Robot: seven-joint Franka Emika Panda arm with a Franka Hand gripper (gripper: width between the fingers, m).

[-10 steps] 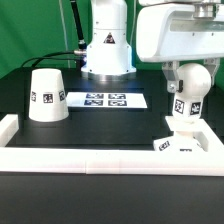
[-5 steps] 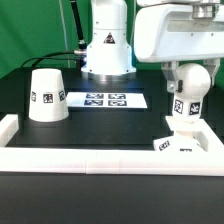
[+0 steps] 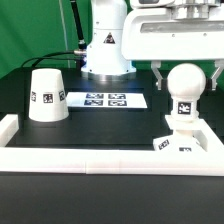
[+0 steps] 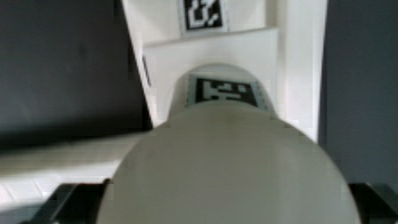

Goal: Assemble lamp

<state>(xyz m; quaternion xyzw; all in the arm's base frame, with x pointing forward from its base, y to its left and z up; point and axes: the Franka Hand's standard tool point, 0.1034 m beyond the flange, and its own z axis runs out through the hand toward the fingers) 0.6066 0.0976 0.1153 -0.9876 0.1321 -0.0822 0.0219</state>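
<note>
We see a glossy white arm [image 3: 105,38], rounded, with a silver ring at its foot and a small dark mark on the front. Black cables [image 3: 62,52] lie beside it. The gripper [image 3: 188,80] has a boxy white body and dark fingers [image 3: 160,75].

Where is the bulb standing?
In the exterior view the bulb stands upright on the base at that view's right, just behind the front rail; the shade is far off at the left.

In the wrist view the bulb [image 4: 214,165] is a blurred mass covering what stands below it; the hand's [image 4: 214,200] fingers [image 4: 64,205] are cropped by the picture's edge.
</note>
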